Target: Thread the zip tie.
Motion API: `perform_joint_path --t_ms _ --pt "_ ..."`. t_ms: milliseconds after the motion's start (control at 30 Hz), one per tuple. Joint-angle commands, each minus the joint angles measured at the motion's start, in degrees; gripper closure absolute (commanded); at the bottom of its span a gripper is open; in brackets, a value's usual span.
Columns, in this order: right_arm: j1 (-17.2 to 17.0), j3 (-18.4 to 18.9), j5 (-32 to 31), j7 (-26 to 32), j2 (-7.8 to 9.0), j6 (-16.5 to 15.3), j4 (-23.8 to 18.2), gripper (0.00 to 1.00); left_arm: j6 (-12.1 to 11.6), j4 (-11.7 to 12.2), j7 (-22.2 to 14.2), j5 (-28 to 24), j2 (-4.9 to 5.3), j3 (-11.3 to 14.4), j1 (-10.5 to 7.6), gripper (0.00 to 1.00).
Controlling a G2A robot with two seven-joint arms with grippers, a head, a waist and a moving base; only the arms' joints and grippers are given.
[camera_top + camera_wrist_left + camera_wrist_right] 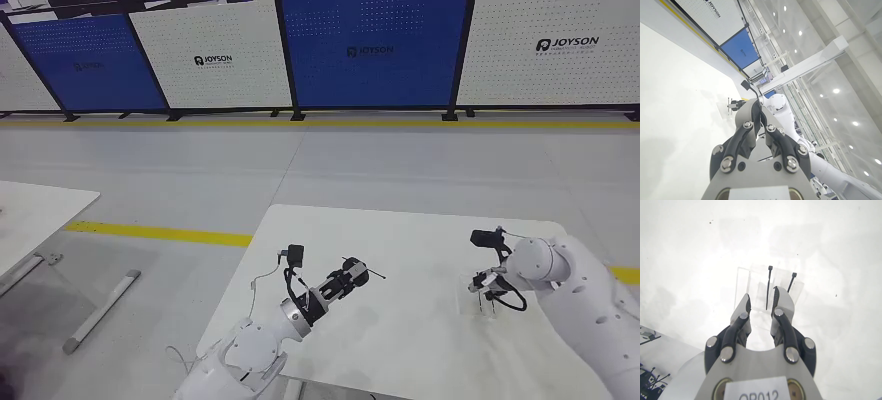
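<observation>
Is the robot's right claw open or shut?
Open. The right gripper has its fingers apart; a zip tie on the clear holder shows between them.

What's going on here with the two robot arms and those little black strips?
The robot is working on threading a zip tie. Its left gripper is shut on one black zip tie, held out over the white table. Its right gripper hangs open just above a clear stand that holds two more zip ties, one of them lined up between its fingers. No tie looks threaded yet.
</observation>
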Motion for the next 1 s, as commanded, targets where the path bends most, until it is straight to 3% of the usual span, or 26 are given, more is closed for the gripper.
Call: perform_joint_path --t_ms 0,333,967 --pt "0.3 -0.2 0.1 -0.1 -0.25 0.0 0.8 0.75 0.0 0.0 0.0 0.0 0.0 0.0 0.0 1.0" --pt "2.3 -2.1 -0.6 0.2 -1.93 0.9 4.4 0.79 0.0 0.0 0.0 0.0 0.0 0.0 0.0 1.0" --pt "5.4 -4.2 0.8 -0.8 -5.15 -1.9 13.0 0.86 0.0 0.0 0.0 0.0 0.0 0.0 0.0 1.0"
